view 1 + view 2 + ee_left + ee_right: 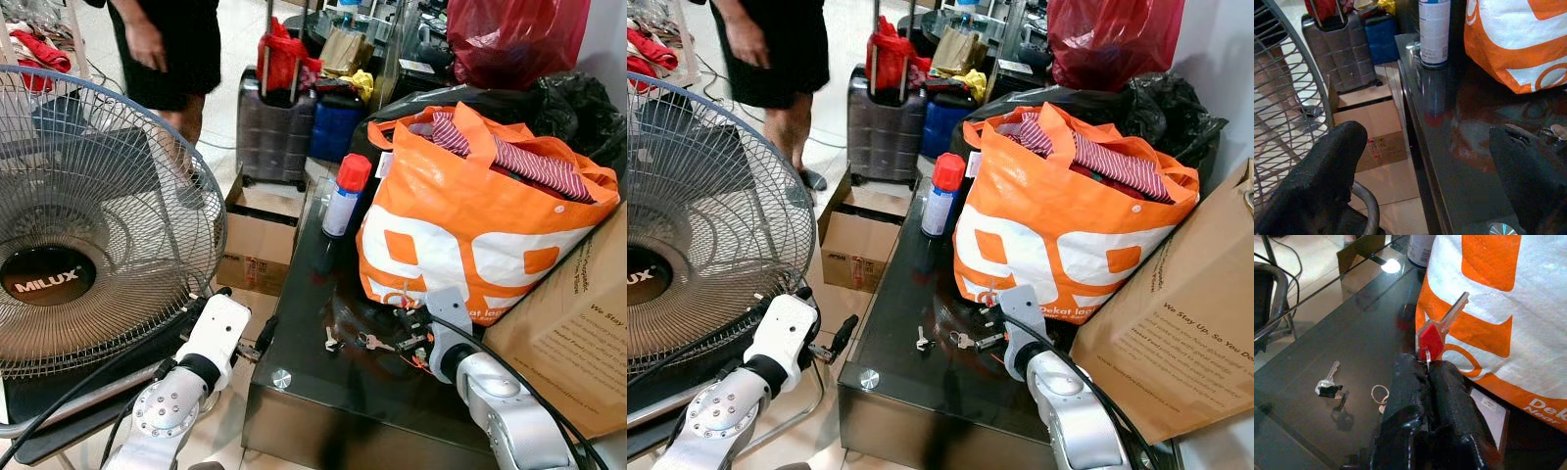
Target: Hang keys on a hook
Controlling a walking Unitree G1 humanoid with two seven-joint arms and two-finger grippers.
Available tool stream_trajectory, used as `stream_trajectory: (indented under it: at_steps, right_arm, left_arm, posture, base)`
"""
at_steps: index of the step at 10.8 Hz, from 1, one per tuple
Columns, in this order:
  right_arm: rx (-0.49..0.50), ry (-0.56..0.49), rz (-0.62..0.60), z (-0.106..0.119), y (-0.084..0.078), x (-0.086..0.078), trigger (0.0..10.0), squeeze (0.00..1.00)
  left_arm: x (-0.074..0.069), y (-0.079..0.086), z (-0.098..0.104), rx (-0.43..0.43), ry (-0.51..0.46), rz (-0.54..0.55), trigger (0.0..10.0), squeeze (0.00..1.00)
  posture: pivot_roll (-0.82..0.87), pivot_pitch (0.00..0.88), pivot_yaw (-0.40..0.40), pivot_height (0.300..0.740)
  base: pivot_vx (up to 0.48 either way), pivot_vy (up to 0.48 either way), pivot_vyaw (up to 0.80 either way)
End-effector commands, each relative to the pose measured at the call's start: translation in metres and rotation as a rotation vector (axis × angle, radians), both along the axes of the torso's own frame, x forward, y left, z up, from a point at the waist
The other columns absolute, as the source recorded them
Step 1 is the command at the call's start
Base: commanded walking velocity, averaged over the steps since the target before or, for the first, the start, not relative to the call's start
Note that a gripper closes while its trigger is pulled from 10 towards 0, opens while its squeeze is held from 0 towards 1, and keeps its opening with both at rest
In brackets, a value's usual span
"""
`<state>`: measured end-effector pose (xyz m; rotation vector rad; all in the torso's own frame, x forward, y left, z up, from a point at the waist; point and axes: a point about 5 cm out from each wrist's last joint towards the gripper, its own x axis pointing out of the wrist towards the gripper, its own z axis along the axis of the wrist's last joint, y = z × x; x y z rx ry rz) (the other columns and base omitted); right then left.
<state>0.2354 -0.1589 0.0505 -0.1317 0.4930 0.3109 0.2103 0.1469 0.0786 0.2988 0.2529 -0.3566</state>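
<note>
The right gripper (1426, 369) has its 2 black fingers clenched on the ring of a red-headed key (1432, 338), whose silver blade points up toward 1 o'clock against the orange shopping bag (470, 220) just behind it. On the black glass table (323, 392) at the gripper's 9 o'clock lie a loose silver key (1328, 382) with a dark tag and a small key ring (1379, 392), both well clear of the fingers. The left gripper (1425, 166) hangs spread wide and released at the table's near-left edge, holding nothing. The wrist view alone makes the red key plain; from the head it is a speck among wires. At 12 o'clock on the table stands a red-capped spray can (345, 196); beyond it are a grey suitcase (274, 127) and cardboard boxes (257, 235). A large MILUX fan (88, 225) crowds 9 o'clock, a person (167, 49) stands at 11 o'clock, and a big carton (578, 333) leans at 3 o'clock.
</note>
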Motion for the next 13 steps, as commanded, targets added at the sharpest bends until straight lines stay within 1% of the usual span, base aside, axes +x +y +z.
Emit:
stream_trajectory:
  at_steps: [1,2,4,5,7,11,13]
  right_arm:
    - [-0.037,-0.012,-0.021,0.001,-0.0089,-0.0009,10.0,0.0]
    - [-0.035,-0.011,-0.019,0.0005,-0.0077,-0.0008,10.0,0.0]
    - [-0.03,-0.014,-0.019,0.0001,-0.0057,-0.0006,10.0,0.0]
    - [-0.029,-0.019,-0.027,-0.0008,-0.0051,-0.0007,10.0,0.0]
    - [-0.029,-0.023,-0.037,-0.002,-0.0047,0.0005,10.0,0.0]
    - [-0.033,-0.026,-0.057,-0.0034,-0.006,0.0004,10.0,0.0]
    - [-0.022,-0.039,-0.09,-0.0025,-0.0045,0.0014,10.0,0.0]
  left_arm:
    - [-0.0016,-0.0051,-0.0018,-0.005,0.003,-0.008,10.0,0.0]
    - [-0.0019,-0.0045,-0.002,-0.004,0.003,-0.006,10.0,0.0]
    - [-0.0018,-0.0037,-0.0002,0.001,-0.011,0.0,10.0,0.0]
    - [-0.0011,-0.003,0.0008,0.01,-0.018,-0.005,10.0,0.0]
    - [0.0,-0.0026,0.0016,0.018,-0.02,-0.016,10.0,0.0]
    - [0.003,-0.0023,0.0026,0.021,-0.025,-0.022,10.0,0.0]
    - [0.0075,-0.0028,0.0038,0.019,-0.033,-0.048,10.0,0.0]
  posture:
    - [0.06,0.0,-0.167,0.74]
    - [0.06,0.0,-0.163,0.74]
    - [0.06,0.0,-0.153,0.74]
    - [0.06,0.0,-0.133,0.74]
    - [0.06,0.0,-0.118,0.74]
    - [0.06,0.0,-0.11,0.74]
    - [0.05,0.0,-0.063,0.74]
  base:
    - [0.0,0.0,0.0]
    - [0.0,0.0,0.0]
    - [-0.249,0.0,0.0]
    - [-0.285,0.0,0.0]
    - [-0.291,0.0,0.0]
    - [-0.296,0.0,0.0]
    - [-0.296,0.0,0.0]
